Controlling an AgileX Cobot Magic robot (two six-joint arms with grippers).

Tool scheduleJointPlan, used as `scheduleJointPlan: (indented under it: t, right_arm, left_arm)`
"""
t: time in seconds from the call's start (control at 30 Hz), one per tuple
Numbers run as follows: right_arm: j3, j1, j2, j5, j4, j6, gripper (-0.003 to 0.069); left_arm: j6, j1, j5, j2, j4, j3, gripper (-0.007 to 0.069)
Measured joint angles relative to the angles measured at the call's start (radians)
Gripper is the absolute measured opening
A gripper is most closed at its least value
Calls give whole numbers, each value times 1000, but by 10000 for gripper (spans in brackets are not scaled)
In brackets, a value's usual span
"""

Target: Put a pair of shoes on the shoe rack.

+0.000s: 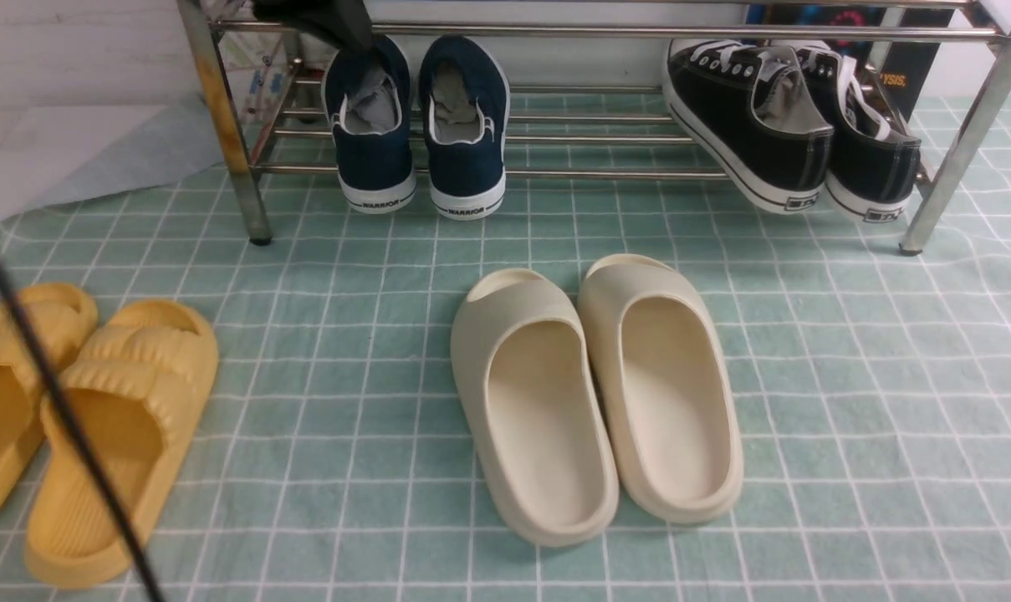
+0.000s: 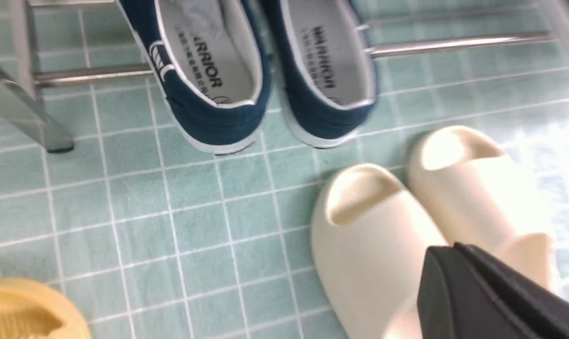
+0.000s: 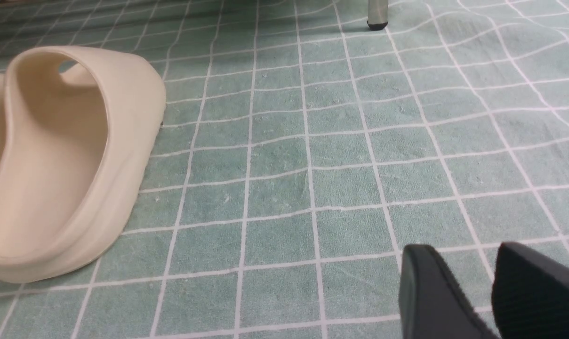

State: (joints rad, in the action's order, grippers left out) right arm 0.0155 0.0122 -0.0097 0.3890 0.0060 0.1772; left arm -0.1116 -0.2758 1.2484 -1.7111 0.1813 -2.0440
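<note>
The two navy slip-on shoes, left and right, rest side by side on the lower bars of the steel shoe rack, heels toward me. They also show in the left wrist view, heels overhanging the front bar. My left gripper hangs above the toe of the left navy shoe. In its wrist view the left gripper is shut and empty, apart from the shoes. My right gripper is open and empty, low over the green mat; it is not in the front view.
A pair of black lace-up sneakers sits on the rack's right side. Cream slides lie mid-mat and yellow slides at the left. A black cable crosses the left foreground. A rack leg foot shows in the right wrist view.
</note>
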Motion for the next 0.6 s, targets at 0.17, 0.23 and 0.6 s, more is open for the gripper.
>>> scheduleJointPlan:
  t: [0.17,0.23,0.6]
  right_arm:
    - [0,0,0,0,0,0,239]
    - [0,0,0,0,0,0,239]
    - [0,0,0,0,0,0,239]
  left_arm:
    - [4,0,-135,331,3,287,-13]
    - [4,0,-231,447,1,435,-13]
    - [4,0,-775,1085,-22,1334,-13]
